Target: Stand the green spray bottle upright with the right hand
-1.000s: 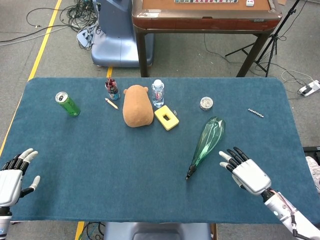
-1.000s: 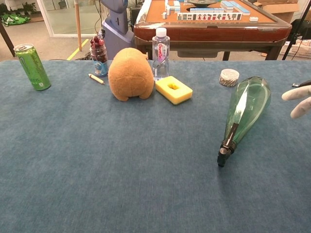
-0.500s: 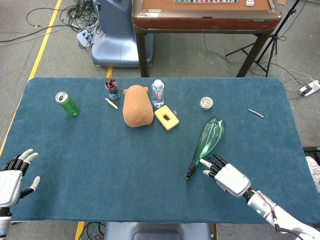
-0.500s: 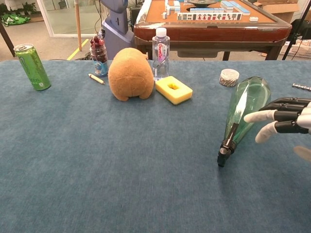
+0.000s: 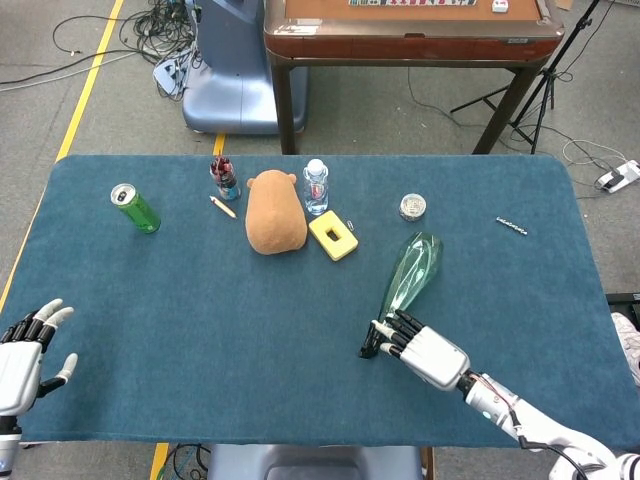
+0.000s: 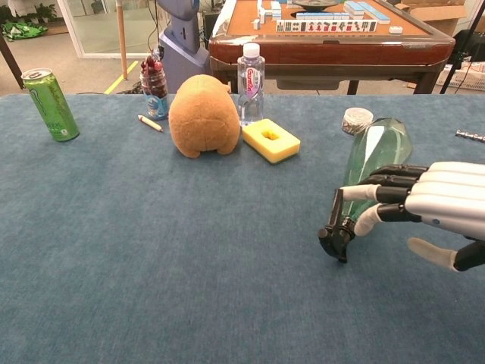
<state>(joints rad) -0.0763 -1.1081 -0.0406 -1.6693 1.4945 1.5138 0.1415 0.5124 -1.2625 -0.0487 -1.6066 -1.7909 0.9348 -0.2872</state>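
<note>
The green spray bottle [image 5: 410, 270] lies on its side on the blue table [image 5: 200, 300], its black nozzle pointing toward the near edge. In the chest view the green spray bottle [image 6: 373, 148] angles away to the right. My right hand [image 5: 423, 349] is at the nozzle end, with its fingers [image 6: 377, 192] draped over the neck and the thumb held apart below, not closed around it. The same right hand [image 6: 436, 203] fills the right of the chest view. My left hand [image 5: 24, 350] hovers open at the near left edge, holding nothing.
A brown plush [image 5: 275, 212], a water bottle [image 5: 316, 186], a yellow block [image 5: 333, 236] and a small jar [image 5: 225, 178] stand at the back centre. A green can [image 5: 135, 208] is far left. A round tin [image 5: 412, 207] sits just beyond the spray bottle.
My right hand has moved left from the table's right side onto the spray bottle's neck. The nozzle end has shifted slightly left. The left hand has stayed put.
</note>
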